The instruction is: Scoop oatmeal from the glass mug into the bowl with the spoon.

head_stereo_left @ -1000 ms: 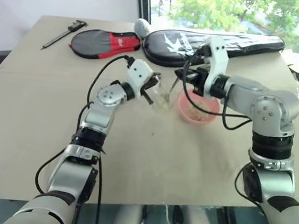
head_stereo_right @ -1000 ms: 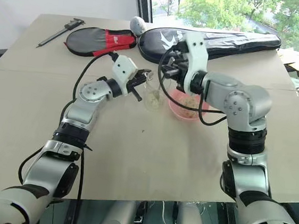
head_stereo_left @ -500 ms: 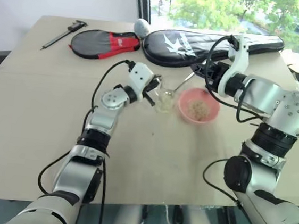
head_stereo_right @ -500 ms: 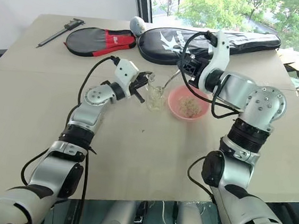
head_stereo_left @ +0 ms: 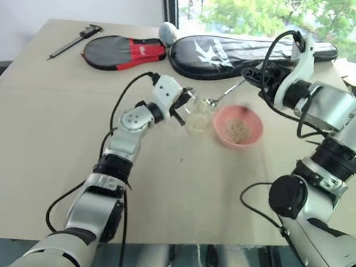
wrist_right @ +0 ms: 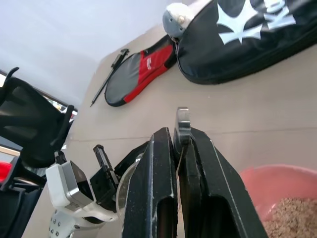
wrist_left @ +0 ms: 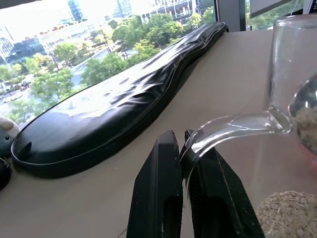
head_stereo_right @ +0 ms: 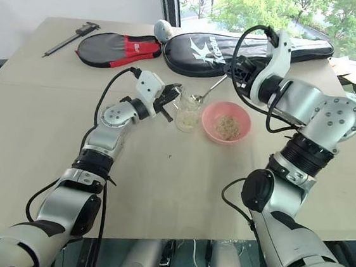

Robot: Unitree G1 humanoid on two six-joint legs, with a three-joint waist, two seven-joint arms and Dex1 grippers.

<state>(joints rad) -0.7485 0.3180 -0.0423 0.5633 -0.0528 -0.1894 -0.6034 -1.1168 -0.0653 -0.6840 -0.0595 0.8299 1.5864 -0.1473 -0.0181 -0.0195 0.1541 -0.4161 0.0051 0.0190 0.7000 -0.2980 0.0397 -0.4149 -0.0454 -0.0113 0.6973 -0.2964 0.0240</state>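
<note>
Right end effector (head_stereo_right: 235, 69) has swung up and right, keeping the spoon's head by the glass mug (head_stereo_right: 187, 112)
Both clamp shut; right grips the spoon handle; left end effector (head_stereo_right: 168, 100) pinches the mug's handle; oatmeal (head_stereo_right: 227, 125) lies in the pink bowl (head_stereo_right: 227, 110) beside it on the surface (head_stereo_right: 178, 191)

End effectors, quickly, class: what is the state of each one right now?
Left end effector: closed on the glass mug handle.
Right end effector: closed on the spoon handle.
</note>
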